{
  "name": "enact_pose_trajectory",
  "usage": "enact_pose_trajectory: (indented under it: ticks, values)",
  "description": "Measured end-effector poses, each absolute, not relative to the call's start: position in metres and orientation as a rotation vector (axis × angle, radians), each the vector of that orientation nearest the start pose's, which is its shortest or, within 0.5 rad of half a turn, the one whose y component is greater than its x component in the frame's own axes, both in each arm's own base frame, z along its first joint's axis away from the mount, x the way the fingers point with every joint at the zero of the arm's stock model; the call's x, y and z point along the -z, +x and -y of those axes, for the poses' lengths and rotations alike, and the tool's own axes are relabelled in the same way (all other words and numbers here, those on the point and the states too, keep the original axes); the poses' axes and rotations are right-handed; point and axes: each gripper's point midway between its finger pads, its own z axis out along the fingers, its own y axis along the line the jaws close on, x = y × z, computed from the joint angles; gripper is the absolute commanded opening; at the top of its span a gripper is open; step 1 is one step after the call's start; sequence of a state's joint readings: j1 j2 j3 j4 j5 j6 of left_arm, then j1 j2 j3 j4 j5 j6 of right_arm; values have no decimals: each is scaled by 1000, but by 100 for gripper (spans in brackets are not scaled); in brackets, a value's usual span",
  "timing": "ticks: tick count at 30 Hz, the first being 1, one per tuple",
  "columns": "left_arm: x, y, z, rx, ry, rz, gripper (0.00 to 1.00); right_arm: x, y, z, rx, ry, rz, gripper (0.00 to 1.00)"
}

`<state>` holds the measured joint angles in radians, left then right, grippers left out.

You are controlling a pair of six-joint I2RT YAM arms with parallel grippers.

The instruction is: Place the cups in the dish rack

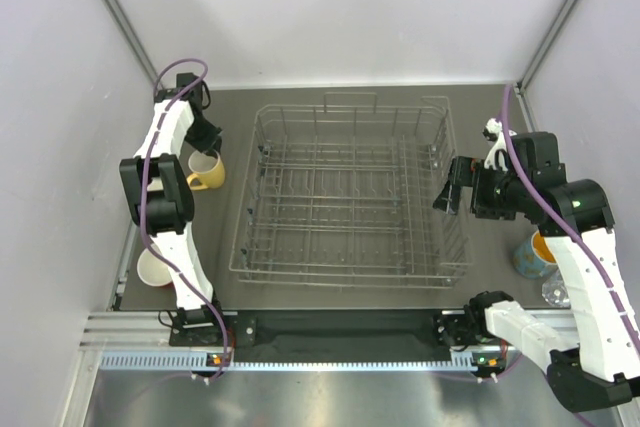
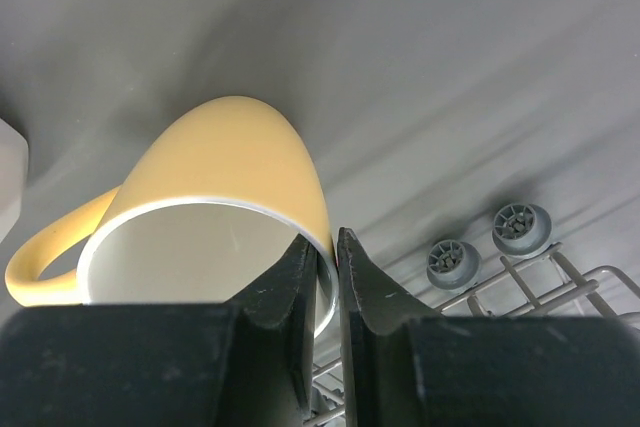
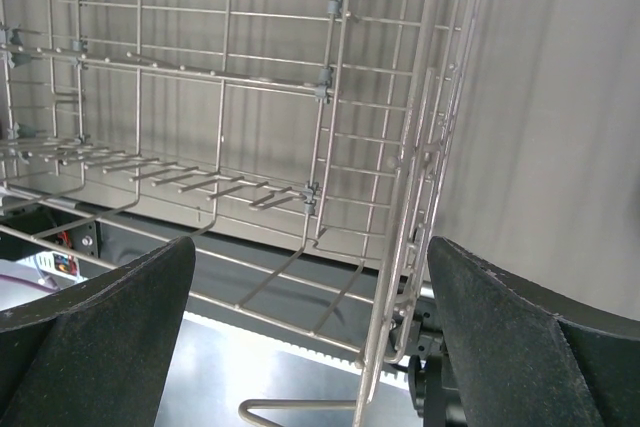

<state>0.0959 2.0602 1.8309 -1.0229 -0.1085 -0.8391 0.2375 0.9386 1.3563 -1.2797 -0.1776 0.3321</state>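
The yellow mug (image 1: 207, 173) is left of the dish rack (image 1: 350, 192), its white inside up and its handle toward the left. My left gripper (image 1: 207, 137) is shut on the yellow mug's (image 2: 235, 162) rim, one finger inside and one outside (image 2: 337, 239). I cannot tell whether the mug is off the table. My right gripper (image 1: 450, 187) is open and empty beside the rack's right wall (image 3: 420, 147), jaws wide apart (image 3: 310, 252). The blue mug (image 1: 535, 255) and the clear glass (image 1: 556, 292) stand at the right, under the right arm. The rack holds no cups.
A cup with a pale inside (image 1: 152, 269) sits at the near left, partly hidden by the left arm. Two grey wheels (image 2: 488, 245) show on the rack's left side. Grey walls close in the table on the left, back and right.
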Motion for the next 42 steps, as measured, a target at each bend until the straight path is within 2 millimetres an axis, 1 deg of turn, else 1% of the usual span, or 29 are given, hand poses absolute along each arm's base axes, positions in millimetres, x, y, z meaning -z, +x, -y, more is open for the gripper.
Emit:
enact_pose_trajectory:
  ticks: [9,12,15,18,21,23,24,27,31,33,34,38,42]
  values:
    - [-104,448,-30,38,-1281,-2494,0,-270,177,-89,-469,37,-2471,100]
    - [-112,450,-28,66,-1278,-2480,0,-269,177,-89,-469,36,-2471,100]
    - [-128,458,-24,123,-1269,-2448,0,-269,176,-89,-468,31,-2470,100]
    - [-155,467,-20,185,-1252,-2386,0,-268,176,-88,-465,18,-2471,100]
    - [-192,469,-16,262,-1229,-2311,0,-266,175,-88,-461,5,-2474,100]
    - [-221,468,-11,330,-1212,-2249,0,-266,174,-88,-462,-6,-2475,100]
    - [-233,467,-9,355,-1205,-2224,0,-266,174,-88,-462,-12,-2474,100]
    - [-279,459,1,475,-1167,-2131,0,-266,174,-89,-471,-29,-2474,100]
    - [-338,442,19,648,-1097,-2022,0,-268,173,-94,-501,-62,-2468,100]
    - [-360,433,28,725,-1063,-1974,0,-268,173,-96,-515,-80,-2465,100]
    - [-373,425,34,778,-1041,-1944,0,-268,173,-97,-524,-89,-2466,100]
    - [-398,395,54,932,-1002,-1899,0,-266,175,-103,-551,-120,-2484,100]
    - [-417,374,76,1079,-957,-1877,0,-264,178,-107,-556,-136,-2507,100]
